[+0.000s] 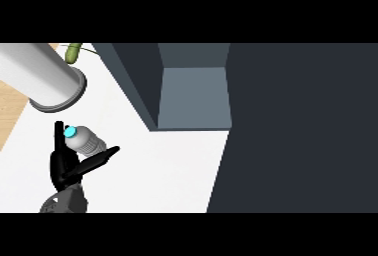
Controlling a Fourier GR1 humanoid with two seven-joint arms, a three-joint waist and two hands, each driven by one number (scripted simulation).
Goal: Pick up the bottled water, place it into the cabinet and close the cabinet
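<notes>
The bottled water (83, 140), clear with a blue cap, stands on the white counter (162, 175) at the lower left. My left hand (65, 167) reaches it from below. Its fingers (59, 132) run straight up the bottle's left side and its thumb (102, 156) sticks out to the right under the bottle. The bottle's lower part is hidden behind the hand, and the fingers do not look curled round it. The cabinet (193, 95) is open at the upper middle, showing a grey inner shelf. Its dark door (303, 125) fills the right side. My right hand does not show.
A large light-grey cylinder (44, 75) lies tilted at the upper left, close above the bottle. A green plant stem (74, 51) shows behind it. The counter's left edge (11, 130) meets a wooden floor.
</notes>
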